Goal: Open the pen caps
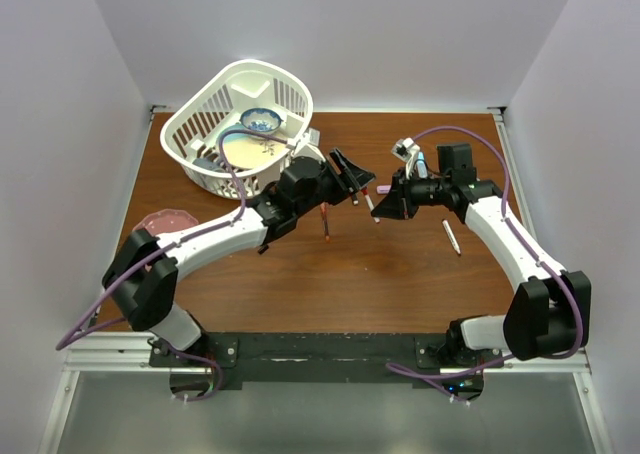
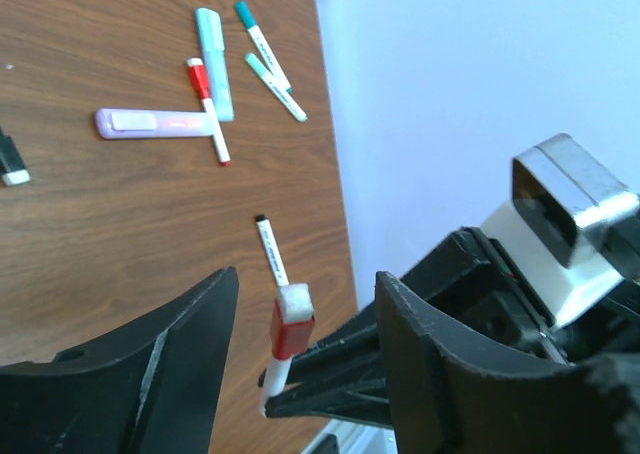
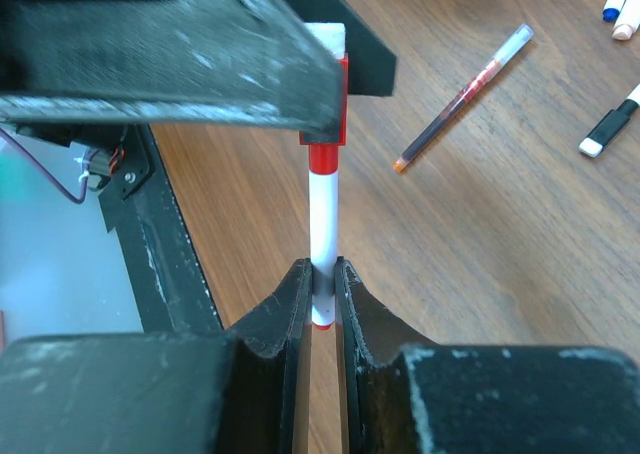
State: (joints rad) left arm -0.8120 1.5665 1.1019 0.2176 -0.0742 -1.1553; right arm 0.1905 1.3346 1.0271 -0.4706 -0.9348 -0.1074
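Observation:
My right gripper (image 3: pixel 322 274) is shut on the lower end of a white pen (image 3: pixel 322 214) and holds it above the table. Its red cap (image 3: pixel 326 114) with a white square top points at the left gripper. In the left wrist view that cap (image 2: pixel 291 326) sits between the spread jaws of my open left gripper (image 2: pixel 305 299), with a gap on each side. From above, the left gripper (image 1: pixel 350 177) faces the right gripper (image 1: pixel 384 202) over mid-table, the held pen (image 1: pixel 373 205) between them. Several capped pens (image 2: pixel 268 46) lie grouped on the wood.
A white basket (image 1: pixel 262 66) with dishes stands at the back left, and a pink dish (image 1: pixel 165 221) is near the left edge. Loose pens lie on the table: a red-orange one (image 3: pixel 458 102) and a black-tipped one (image 1: pixel 452 237). A black cap (image 3: pixel 607 132) lies nearby.

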